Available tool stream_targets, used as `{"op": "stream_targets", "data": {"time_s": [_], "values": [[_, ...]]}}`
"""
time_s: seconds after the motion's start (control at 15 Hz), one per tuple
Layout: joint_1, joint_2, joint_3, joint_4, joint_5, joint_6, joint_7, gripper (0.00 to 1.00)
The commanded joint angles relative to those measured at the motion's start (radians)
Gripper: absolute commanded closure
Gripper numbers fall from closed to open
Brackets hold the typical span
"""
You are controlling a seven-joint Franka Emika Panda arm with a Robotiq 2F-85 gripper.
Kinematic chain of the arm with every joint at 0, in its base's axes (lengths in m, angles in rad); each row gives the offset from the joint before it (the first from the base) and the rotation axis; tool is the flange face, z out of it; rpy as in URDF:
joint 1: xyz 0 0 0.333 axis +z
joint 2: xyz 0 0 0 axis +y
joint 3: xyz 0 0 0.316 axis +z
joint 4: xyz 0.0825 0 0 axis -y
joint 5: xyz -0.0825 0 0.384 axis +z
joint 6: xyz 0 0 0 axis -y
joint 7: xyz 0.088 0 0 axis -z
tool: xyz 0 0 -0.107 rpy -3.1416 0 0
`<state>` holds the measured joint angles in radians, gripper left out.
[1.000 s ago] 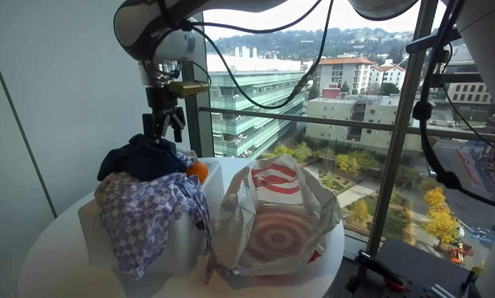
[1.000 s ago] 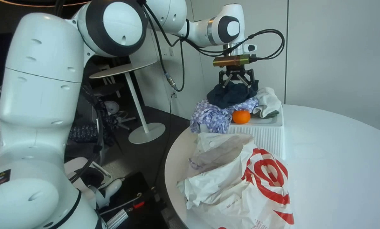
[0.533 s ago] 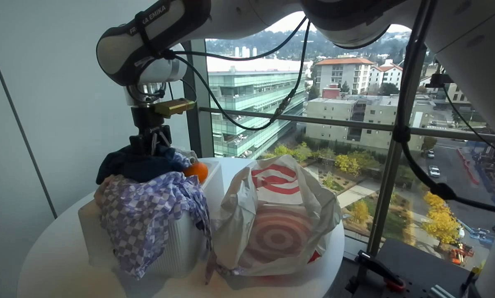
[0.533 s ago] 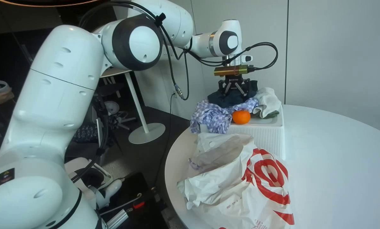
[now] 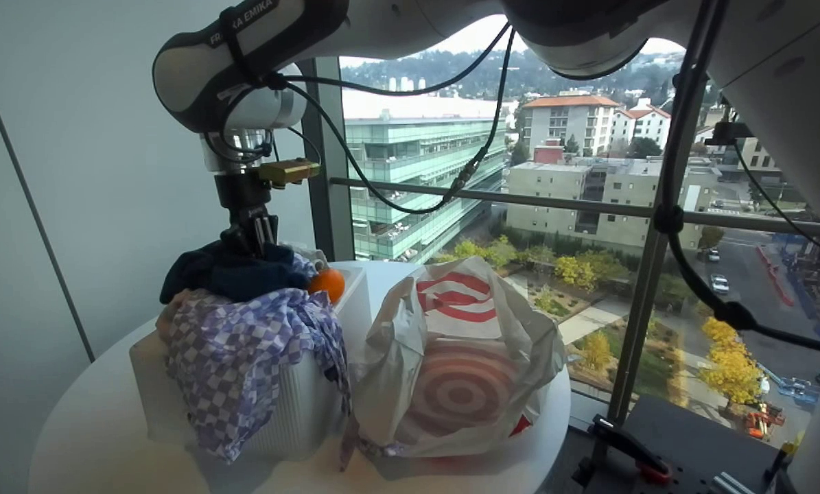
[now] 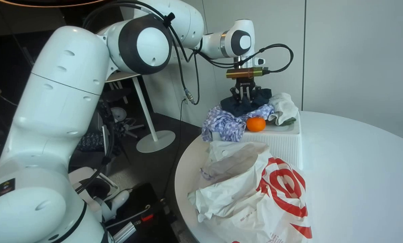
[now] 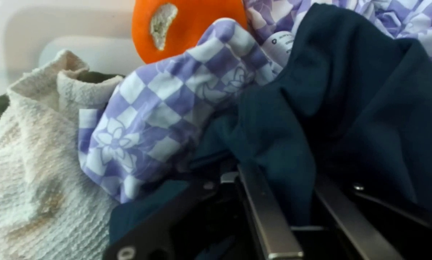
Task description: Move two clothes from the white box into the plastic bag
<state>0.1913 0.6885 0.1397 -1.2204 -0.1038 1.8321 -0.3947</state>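
At left in an exterior view, my pincer (image 5: 253, 251), spread moments ago, pinches the navy garment (image 5: 228, 274) atop the checked garment (image 5: 241, 357) and white box (image 5: 300, 412), so carrying it rightward to the plastic bag (image 5: 461, 377) seems possible.

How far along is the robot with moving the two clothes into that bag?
Done: the plastic bag sits open beside the white box, but neither garment is bagged. In hand: the fingers pinch a fold of the dark garment. Left: likely carrying it into the bag, then moving the checked garment draped over the box. Whether the bag holds anything is unclear.
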Motion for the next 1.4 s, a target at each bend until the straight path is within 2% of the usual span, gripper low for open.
{"op": "stream_targets", "data": {"time_s": [0.0,0.27,0.53,0.93,1.13,1.33], "values": [[-0.029,-0.101,0.048,-0.022,0.02,-0.057,-0.12,1.0],[-0.038,-0.278,0.058,-0.116,0.016,-0.022,-0.178,0.97],[-0.05,-0.483,0.048,-0.252,0.057,-0.063,-0.132,0.97],[-0.074,-0.823,0.015,-0.549,0.127,-0.01,-0.055,0.97],[-0.071,-0.997,-0.022,-0.704,0.168,0.051,-0.019,0.97],[-0.068,-1.168,-0.072,-0.862,0.187,0.052,-0.002,0.97]]}}
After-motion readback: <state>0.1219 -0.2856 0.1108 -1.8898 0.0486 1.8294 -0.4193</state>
